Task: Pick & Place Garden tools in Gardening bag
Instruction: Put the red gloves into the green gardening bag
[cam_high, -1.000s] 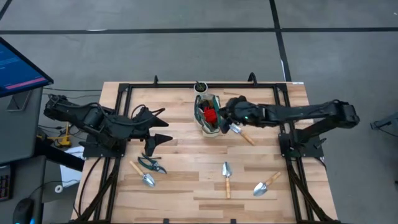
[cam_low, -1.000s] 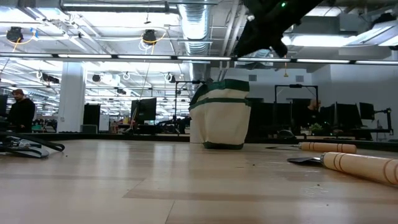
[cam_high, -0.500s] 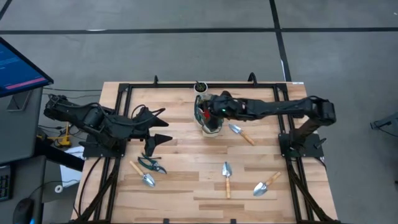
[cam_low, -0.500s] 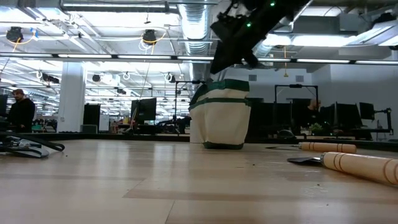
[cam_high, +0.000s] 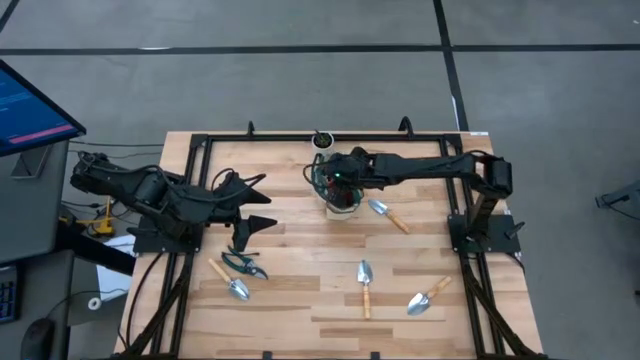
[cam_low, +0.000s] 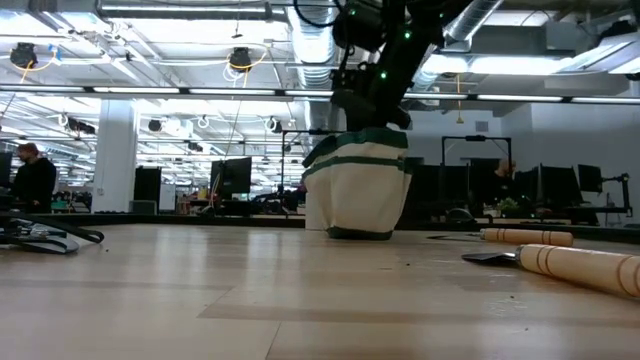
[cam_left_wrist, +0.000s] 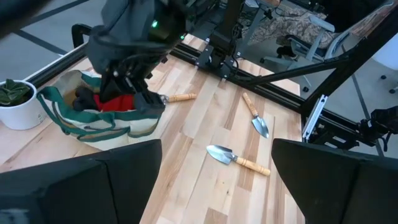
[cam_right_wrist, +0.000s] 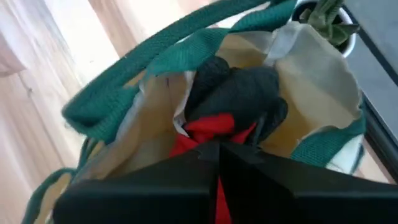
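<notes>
Wooden desk (cam_high: 300, 300) carries the gardening bag (cam_high: 338, 196) near its far edge, where the right gripper (cam_high: 335, 180), fingers closed together, pokes the red-and-black glove (cam_right_wrist: 214, 134) inside; next, withdraw for a trowel (cam_high: 388, 214).

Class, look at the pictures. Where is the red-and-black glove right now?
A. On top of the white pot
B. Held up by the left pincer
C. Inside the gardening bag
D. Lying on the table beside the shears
C. The glove sits down inside the bag, with the right pincer closed directly above it, as the right wrist view shows.
</notes>
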